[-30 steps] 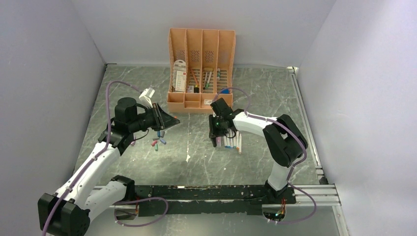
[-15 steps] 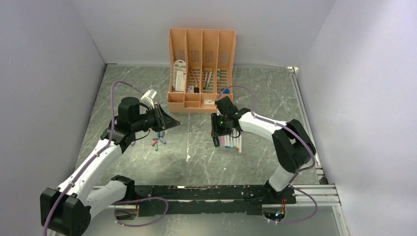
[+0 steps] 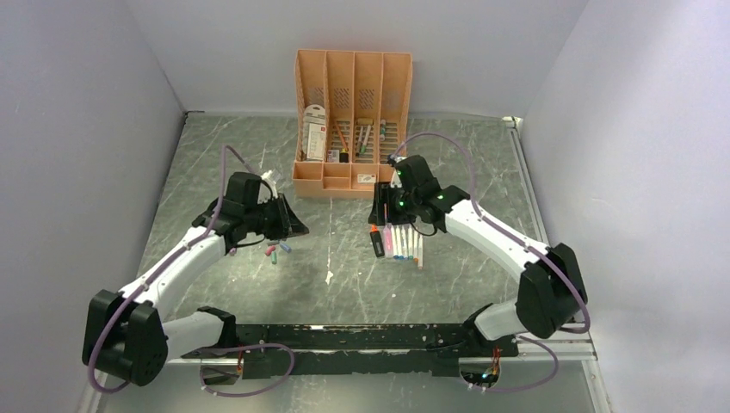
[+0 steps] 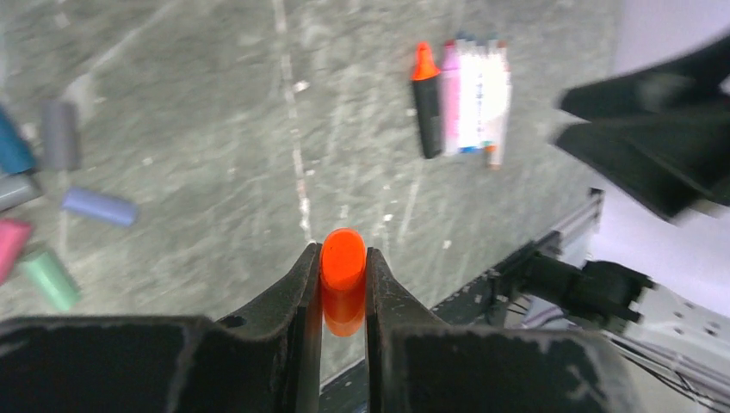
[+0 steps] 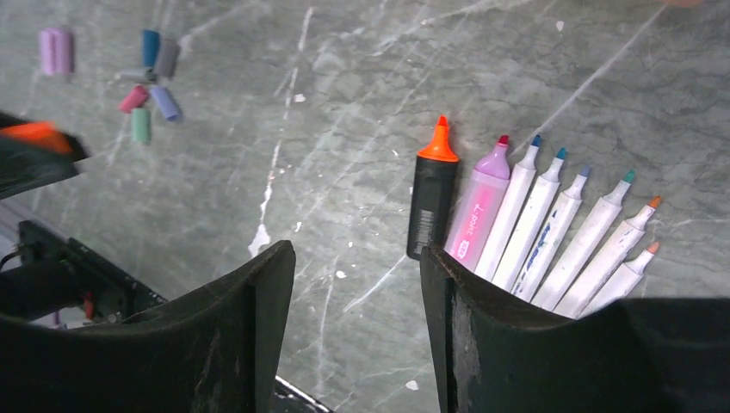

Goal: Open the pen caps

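The left arm's fingers [image 4: 303, 292] pinch the orange cap [image 4: 343, 262] tight above the grey-green marbled desk [image 3: 482, 163]. Loose caps [image 4: 99, 206] lie to their left. The right arm's fingers [image 5: 258, 318] gape wide and empty, with uncapped markers [image 5: 551, 232] just ahead of them. Pale walls [image 3: 77, 129] enclose the desk.

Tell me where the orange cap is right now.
The orange cap is clamped in the left gripper, clearest in the left wrist view. It is held on the left side near the loose caps, well away from the uncapped orange highlighter.
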{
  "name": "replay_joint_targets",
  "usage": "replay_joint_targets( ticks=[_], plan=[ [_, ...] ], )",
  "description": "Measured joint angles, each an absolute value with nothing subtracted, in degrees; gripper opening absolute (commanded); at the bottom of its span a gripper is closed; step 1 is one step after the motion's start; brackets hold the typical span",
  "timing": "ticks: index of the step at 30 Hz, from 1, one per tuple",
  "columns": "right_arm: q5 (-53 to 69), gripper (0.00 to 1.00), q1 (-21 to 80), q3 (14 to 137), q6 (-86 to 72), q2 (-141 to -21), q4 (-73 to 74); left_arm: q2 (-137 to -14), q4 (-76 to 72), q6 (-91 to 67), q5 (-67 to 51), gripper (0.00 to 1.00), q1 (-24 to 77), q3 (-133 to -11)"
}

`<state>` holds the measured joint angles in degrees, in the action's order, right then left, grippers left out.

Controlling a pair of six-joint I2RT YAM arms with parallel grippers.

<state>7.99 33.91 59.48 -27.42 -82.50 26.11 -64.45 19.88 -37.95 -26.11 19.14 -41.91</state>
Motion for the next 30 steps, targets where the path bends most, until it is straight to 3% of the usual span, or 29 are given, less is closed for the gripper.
replay_joint_targets(
  ticks=[13,30],
  plan=[
    [11.20,0.57,33.91,53.23,-27.18,-76.42,26.50,-77.14,22.11,-34.85,-18.17,0.12,19.14,-41.78],
    [12.97,0.58,33.91,50.72,-27.90,-75.83,25.76,-83.00,18.46,-34.76,-17.63,0.26,19.14,-39.24]
  ],
)
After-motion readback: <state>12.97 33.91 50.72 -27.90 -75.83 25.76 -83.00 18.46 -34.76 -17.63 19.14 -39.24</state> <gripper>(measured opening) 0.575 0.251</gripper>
